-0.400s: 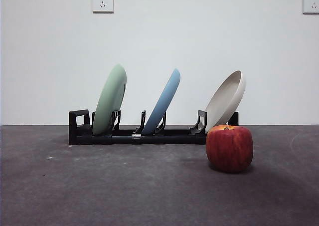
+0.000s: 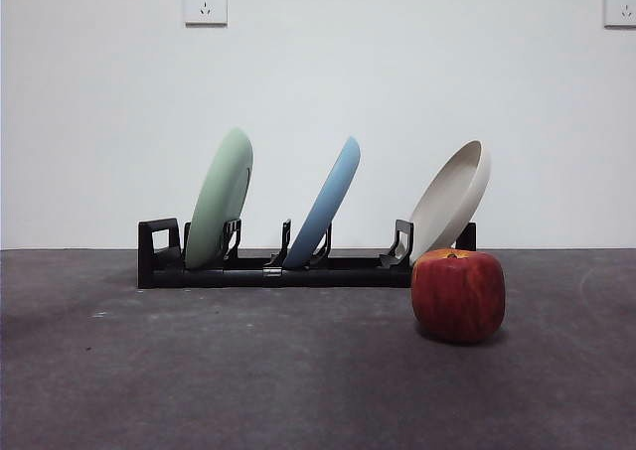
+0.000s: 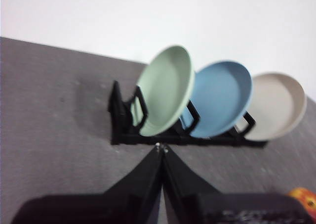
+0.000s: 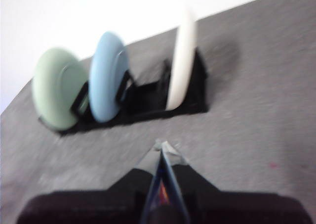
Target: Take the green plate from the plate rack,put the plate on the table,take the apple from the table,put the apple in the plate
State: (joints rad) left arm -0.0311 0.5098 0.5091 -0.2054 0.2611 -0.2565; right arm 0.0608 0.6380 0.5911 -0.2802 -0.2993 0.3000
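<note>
Dark grey mottled table (image 2: 248,371); white wall (image 2: 328,73), two sockets (image 2: 205,2).

Plate rack (image 2: 288,267) on table (image 2: 199,371), centre-left. Three plates upright in it: green plate (image 2: 219,198) at 9 o'clock end, two more toward 3. Apple (image 2: 458,296) before rack's 3 o'clock end.

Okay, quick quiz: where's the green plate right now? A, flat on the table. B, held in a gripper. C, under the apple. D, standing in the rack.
D: the green plate stands tilted in the rack beside the blue plate; both grippers are shut and empty.
</note>
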